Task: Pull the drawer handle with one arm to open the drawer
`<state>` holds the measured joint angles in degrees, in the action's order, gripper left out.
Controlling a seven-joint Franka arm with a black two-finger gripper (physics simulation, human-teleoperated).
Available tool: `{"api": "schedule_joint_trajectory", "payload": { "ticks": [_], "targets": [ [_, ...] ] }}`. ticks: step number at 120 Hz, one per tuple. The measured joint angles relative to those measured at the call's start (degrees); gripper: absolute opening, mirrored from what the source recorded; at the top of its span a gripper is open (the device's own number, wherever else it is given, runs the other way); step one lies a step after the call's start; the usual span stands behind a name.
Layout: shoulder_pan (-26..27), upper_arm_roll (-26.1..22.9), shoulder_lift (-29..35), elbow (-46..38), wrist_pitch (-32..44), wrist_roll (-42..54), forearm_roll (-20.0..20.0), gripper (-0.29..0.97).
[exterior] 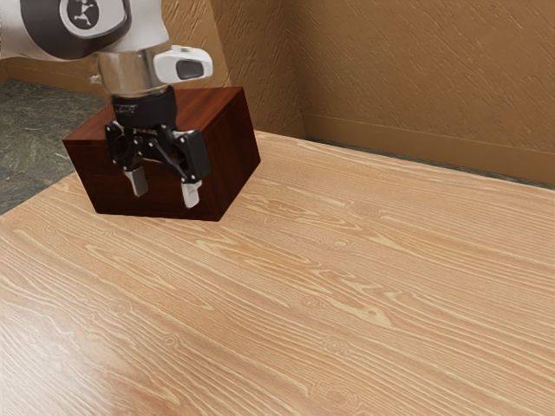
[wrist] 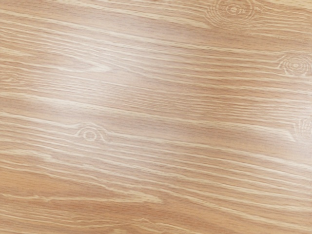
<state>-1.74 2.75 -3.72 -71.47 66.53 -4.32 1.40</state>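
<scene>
At 9 o'clock in the exterior view, a strip of grey floor (exterior: 30, 130) lies beyond the table's far edge. Up at 11 o'clock the arm (exterior: 82, 22) enters, white and grey, with its hand pointing straight down. Just under it, at about 10 o'clock, hangs the gripper (exterior: 163, 189). Its jaws stand wide and hold nothing. The 2 fingers (exterior: 190, 193) (black, pale at the tips) aim down, with open space between them.

Behind the gripper sits the drawer (exterior: 227, 147), a dark red-brown wooden box near the table's far left corner. It rests flat on the table, turned so that 1 corner edge points toward 5 o'clock. In this view the gripper overlaps the box's near face, and I cannot tell whether they touch. I also cannot tell which face carries the handle, or whether the drawer is pulled out at all.

From the box toward 3 o'clock and 6 o'clock spreads the table (exterior: 347, 286), light wood with long wavy grain. Above it, from 12 to 3 o'clock, stands a brown wall (exterior: 416, 61) with a baseboard.

Under the hand, the wrist view has light table (wrist: 156, 117) grain (a few knots in it).
</scene>
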Motion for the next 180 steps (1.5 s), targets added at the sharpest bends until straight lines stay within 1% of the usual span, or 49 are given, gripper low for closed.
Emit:
{"api": "schedule_joint_trajectory", "payload": {
  "ticks": [19,44,54,62,66,70,77,81,84,87,92,105,109,112,120,132,142,157,180],
  "targets": [
    [0.87,-0.03,0.00,0.02,3.70,-0.73,0.10,0.68],
    [0.25,0.11,0.26,0.32,5.68,-1.32,-0.27,0.68],
    [0.06,0.12,1.79,7.55,4.97,-1.77,-0.61,0.68],
    [0.83,1.05,2.56,10.24,4.51,-4.80,-0.73,0.68],
    [2.68,3.14,2.72,10.75,4.35,-7.71,-0.81,0.68],
    [5.45,6.29,2.80,11.00,4.22,-11.18,-0.87,0.68],
    [12.72,14.82,2.62,11.07,4.39,-17.60,-0.96,0.68],
    [15.74,19.11,2.36,10.86,5.08,-21.10,-1.23,0.68],
    [17.14,21.92,2.03,10.71,5.84,-23.63,-1.77,0.68],
    [17.38,24.14,1.50,10.62,6.61,-26.09,-2.34,0.68],
    [14.57,26.28,0.40,10.47,7.96,-30.02,-3.10,0.68],
    [-1.30,28.06,-1.54,5.66,13.88,-39.00,-4.23,0.68],
    [-4.66,28.22,-2.37,4.62,15.91,-41.44,-4.38,0.68],
    [-6.06,28.28,-3.02,4.15,17.41,-43.18,-4.48,0.68],
    [-6.28,28.29,-4.41,3.36,21.40,-47.51,-5.06,0.68],
    [-8.04,28.27,-8.92,3.12,26.56,-53.18,-9.16,0.68],
    [-9.79,28.27,-13.31,3.12,30.93,-57.20,-11.29,0.68],
    [-12.10,28.20,-16.99,3.07,35.84,-62.28,-12.90,0.68],
    [-12.56,28.13,-20.23,3.01,42.26,-68.27,-14.83,0.68]
  ]
}}
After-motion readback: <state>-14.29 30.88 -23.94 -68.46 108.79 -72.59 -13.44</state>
